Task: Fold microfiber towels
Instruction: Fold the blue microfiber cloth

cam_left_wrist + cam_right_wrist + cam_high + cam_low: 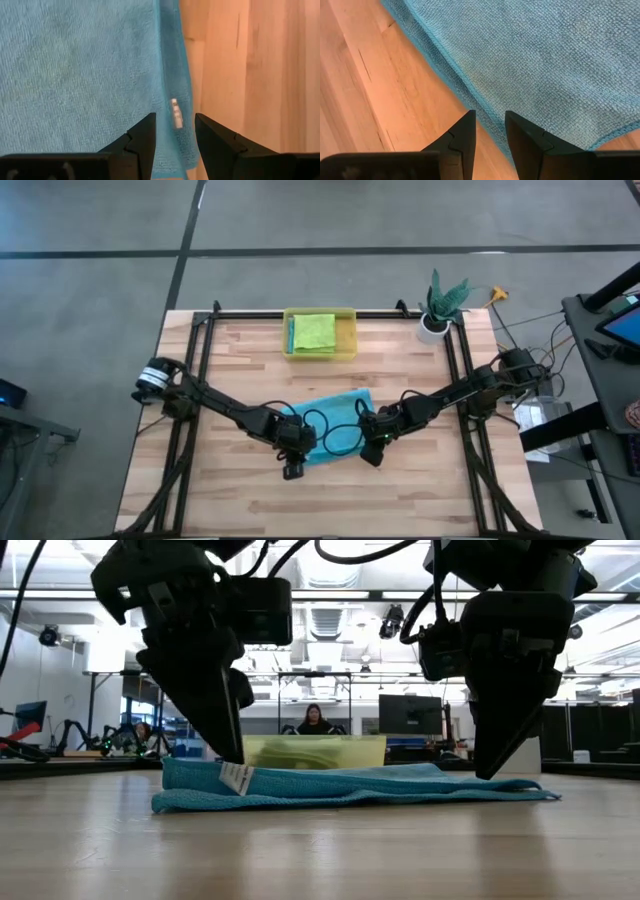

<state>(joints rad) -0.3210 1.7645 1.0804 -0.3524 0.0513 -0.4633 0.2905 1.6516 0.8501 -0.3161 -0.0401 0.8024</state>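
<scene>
Both grippers sit low over a teal towel (328, 426) in the high view, the left gripper (292, 470) at its near left corner and the right gripper (371, 455) at its near right edge, mid-table; a yellow bin (347, 338) at the far edge holds a folded lime green towel (314, 332), with a potted plant (440, 308) beside it. From the low view the teal towel (340, 787) lies flat, already doubled over by the look of it, a white tag (237, 777) sticking out by the left fingertips, which touch or nearly touch the cloth. Left wrist view: fingers (142, 137) parted with a modest gap, straddling the towel's edge near the tag (175, 114), nothing pinched. Right wrist view: fingers (462, 132) a bit narrower apart, over the hem where cloth meets the wooden table (385, 95), also empty. My guess is the cloth is light, floppy and a bit grippy, so pinching right at the corners through both layers should work best.
</scene>
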